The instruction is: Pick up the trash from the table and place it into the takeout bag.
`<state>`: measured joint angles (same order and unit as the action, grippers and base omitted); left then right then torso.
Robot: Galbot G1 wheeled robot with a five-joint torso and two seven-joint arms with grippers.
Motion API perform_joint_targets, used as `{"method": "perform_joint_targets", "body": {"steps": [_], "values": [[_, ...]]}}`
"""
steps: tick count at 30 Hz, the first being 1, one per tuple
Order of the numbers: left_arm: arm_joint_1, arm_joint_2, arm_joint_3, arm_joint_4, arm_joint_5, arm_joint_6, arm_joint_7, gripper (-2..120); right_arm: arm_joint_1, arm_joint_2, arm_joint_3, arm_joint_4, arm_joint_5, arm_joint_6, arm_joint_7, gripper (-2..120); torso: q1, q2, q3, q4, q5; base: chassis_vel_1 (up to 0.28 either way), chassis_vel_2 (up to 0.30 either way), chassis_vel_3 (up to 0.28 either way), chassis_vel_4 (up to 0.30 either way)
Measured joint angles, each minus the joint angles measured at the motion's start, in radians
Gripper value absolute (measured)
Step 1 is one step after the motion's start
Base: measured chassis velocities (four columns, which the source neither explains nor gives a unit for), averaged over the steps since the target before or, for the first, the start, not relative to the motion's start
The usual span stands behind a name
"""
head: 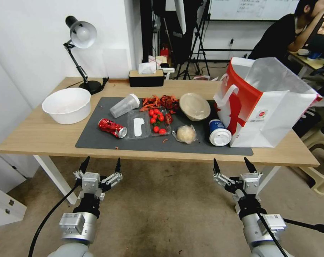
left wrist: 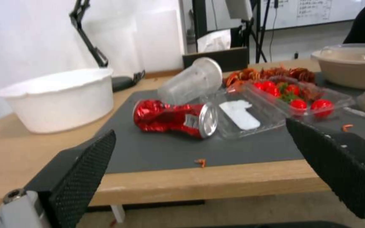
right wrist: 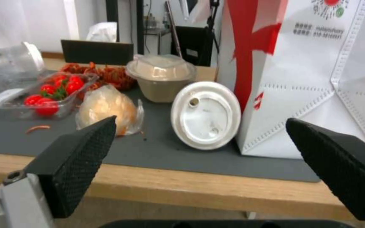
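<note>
Trash lies scattered over the dark grey mat (head: pixel 97 137) on our long light-wood table (head: pixel 29 134). From the head camera we see, along the mat, a crushed red can (head: pixel 111 127) on its side, a clear plastic cup with a white lid (head: pixel 124 105) tipped over behind it, an open clear plastic clamshell tray (head: pixel 147 123) holding cherry tomatoes (head: pixel 156 117), a heap of red shell scraps (head: pixel 160 101), a beige paper bowl (head: pixel 194 106), a plastic-wrapped bun (head: pixel 185 134) and a blue-white lidded paper cup (head: pixel 219 132) lying on its side. That cup lies just beside the tall white-and-red paper takeout bag (head: pixel 269 107), which stands upright at the mat's right end. A big white plastic bowl (head: pixel 66 105) sits on the bare wood to the left, near a black desk lamp (head: pixel 81 53). Both our grippers hover in front of the table's near edge, off the tabletop — the left gripper (head: pixel 100 165) and the right gripper (head: pixel 232 166), each with fingers spread and empty. Our left wrist camera looks between its spread fingers (left wrist: pixel 85 167) at the red can (left wrist: pixel 174 118), with the clear cup (left wrist: pixel 193 80) close behind it. Our right wrist camera shows its black pads (right wrist: pixel 81 152) wide apart, framing the bun (right wrist: pixel 106 109) and the paper cup's white lid (right wrist: pixel 206 114) — the lid against the bag (right wrist: pixel 309 79).
</note>
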<state>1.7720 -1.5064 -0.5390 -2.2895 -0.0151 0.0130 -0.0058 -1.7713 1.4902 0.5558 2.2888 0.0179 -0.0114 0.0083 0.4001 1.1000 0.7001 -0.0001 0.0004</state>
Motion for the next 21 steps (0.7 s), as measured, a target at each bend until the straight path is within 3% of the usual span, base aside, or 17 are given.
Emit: {"method": "perform_joint_targets", "body": {"steps": [6,8,15,20,21], "values": [[-0.202,-0.059,0.098,0.103,-0.107,0.107,-0.048,100,0.204,-0.072,0.067,-0.109,0.131,-0.082,0.071,100,0.000,0.000,0.000,0.0004,0.0000,0.000,0.000,0.000,0.000],[-0.236,-0.065,0.113,0.128,-0.127,0.107,-0.054,100,0.224,-0.078,0.074,-0.120,0.145,-0.089,0.079,100,0.001,0.000,0.000,0.0000,-0.0008,0.000,0.000,0.000,0.000],[-0.243,-0.033,0.106,0.165,-0.142,0.043,-0.050,100,0.236,-0.082,0.077,-0.127,0.154,-0.095,0.083,100,0.000,0.000,0.000,0.0003,-0.0004,0.000,0.000,0.000,0.000],[-0.219,-0.012,0.104,0.165,-0.141,0.002,-0.044,100,0.196,-0.103,-0.004,-0.143,0.182,0.018,0.094,100,0.000,0.000,0.000,0.0000,0.0000,0.000,0.000,0.000,0.000],[-0.211,-0.004,0.103,0.165,-0.141,-0.010,-0.043,100,0.190,-0.106,-0.020,-0.143,0.179,0.040,0.102,100,0.000,0.000,0.000,0.0004,-0.0014,0.000,0.000,0.000,0.000]]}}
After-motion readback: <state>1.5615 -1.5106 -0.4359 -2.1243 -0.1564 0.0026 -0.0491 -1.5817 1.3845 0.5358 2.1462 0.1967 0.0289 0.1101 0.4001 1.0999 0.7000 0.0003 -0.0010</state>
